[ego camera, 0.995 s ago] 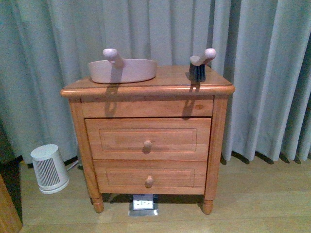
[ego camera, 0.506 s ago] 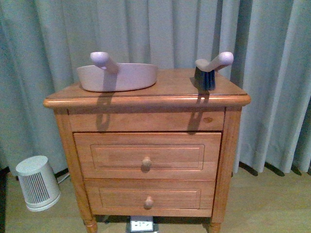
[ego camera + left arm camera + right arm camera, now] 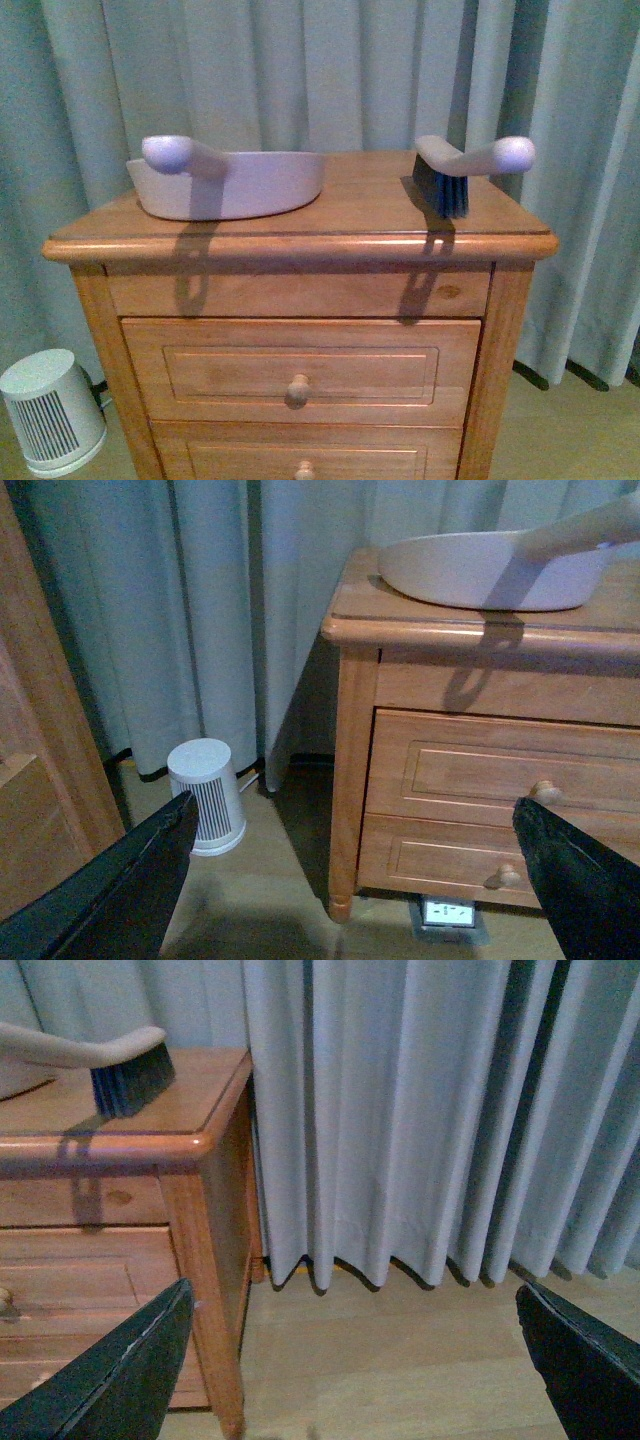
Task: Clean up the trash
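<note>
As the left pincer (image 3: 355, 805) is hovering low in front of a wooden counter (image 3: 450, 635), its two dark fingers (image 3: 110, 895) are standing wide apart, gripping nothing. Ahead of that pincer and higher than its fingers, a pale dustpan (image 3: 450, 575) is sitting on the counter top, its handle (image 3: 590, 525) slanting upward and throwing a shadow down the counter's front. Two drawers (image 3: 470, 770) with round knobs (image 3: 545, 792) are facing the pincer, and a white socket (image 3: 448, 912) is showing beneath the counter, straight ahead between the fingers. Beyond one finger, a small white appliance (image 3: 207, 795) with a slatted grille is standing on the floor (image 3: 270, 880) beside the counter, in front of grey-green curtains (image 3: 215, 610); another piece of wooden furniture (image 3: 40, 740) is rising close to that same finger.

The right pincer (image 3: 353, 1288) is hanging just as wide, its fingers empty, pointing past the counter's other corner toward the curtains, which are reaching down to the floor. Ahead of it, above one finger, a brush (image 3: 90, 1052) with a pale handle and dark bristles (image 3: 130, 1085) is resting bristles-down on the counter top near the edge, well apart from the dustpan.

Where the trash is lying cannot be told: the dustpan's wall is hiding its inside from every camera.
</note>
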Controlling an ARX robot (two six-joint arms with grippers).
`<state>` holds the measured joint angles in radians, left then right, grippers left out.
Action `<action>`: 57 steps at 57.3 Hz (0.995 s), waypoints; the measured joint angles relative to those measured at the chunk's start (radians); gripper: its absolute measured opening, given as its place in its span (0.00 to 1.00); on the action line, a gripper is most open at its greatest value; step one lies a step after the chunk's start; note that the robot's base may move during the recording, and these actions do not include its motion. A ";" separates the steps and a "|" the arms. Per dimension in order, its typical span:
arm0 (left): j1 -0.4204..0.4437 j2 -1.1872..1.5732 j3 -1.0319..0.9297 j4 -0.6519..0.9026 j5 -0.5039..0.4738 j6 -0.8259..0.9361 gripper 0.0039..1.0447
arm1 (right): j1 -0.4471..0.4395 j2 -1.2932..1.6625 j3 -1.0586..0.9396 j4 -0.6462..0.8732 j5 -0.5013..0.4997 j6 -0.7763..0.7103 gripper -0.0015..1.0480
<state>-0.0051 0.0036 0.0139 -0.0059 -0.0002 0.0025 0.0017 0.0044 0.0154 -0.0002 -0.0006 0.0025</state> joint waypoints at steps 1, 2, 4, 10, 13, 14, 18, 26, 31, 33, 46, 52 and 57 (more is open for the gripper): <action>0.000 0.000 0.000 0.000 0.000 0.000 0.93 | 0.000 0.000 0.000 0.000 0.000 0.000 0.93; 0.000 0.000 0.000 0.000 0.000 0.000 0.93 | 0.000 0.000 0.000 0.000 0.000 0.000 0.93; 0.000 0.000 0.000 0.000 0.000 0.000 0.93 | 0.000 0.000 0.000 0.000 0.000 0.000 0.93; 0.000 0.000 0.000 0.000 0.000 0.000 0.93 | 0.000 0.000 0.000 0.000 0.000 0.000 0.93; 0.000 0.000 0.000 0.000 0.000 0.000 0.93 | 0.000 0.000 0.000 0.000 0.000 0.000 0.93; 0.000 0.000 0.000 0.000 0.000 0.000 0.93 | 0.000 0.000 0.000 0.000 0.000 0.000 0.93; 0.000 0.000 0.000 0.000 0.000 0.000 0.93 | 0.000 0.000 0.000 0.000 0.000 0.000 0.93; 0.007 0.018 0.010 -0.024 0.019 -0.029 0.93 | 0.000 0.000 0.000 0.000 0.000 0.000 0.93; 0.028 0.208 0.086 0.004 0.071 -0.068 0.93 | 0.000 0.000 0.000 0.000 0.000 0.000 0.93; 0.027 0.316 0.148 0.018 0.079 -0.065 0.93 | 0.000 0.000 0.000 0.000 0.000 0.000 0.93; -0.128 0.902 0.636 -0.159 -0.035 0.031 0.93 | 0.000 0.000 0.000 0.000 0.000 0.000 0.93; -0.232 1.099 0.858 -0.297 -0.104 0.016 0.93 | 0.000 0.000 0.000 0.000 0.000 0.000 0.93; -0.304 1.239 1.008 -0.351 -0.166 -0.029 0.93 | 0.000 0.000 0.000 0.000 0.000 0.000 0.93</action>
<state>-0.3088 1.2423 1.0218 -0.3565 -0.1658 -0.0265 0.0017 0.0044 0.0154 -0.0002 -0.0006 0.0025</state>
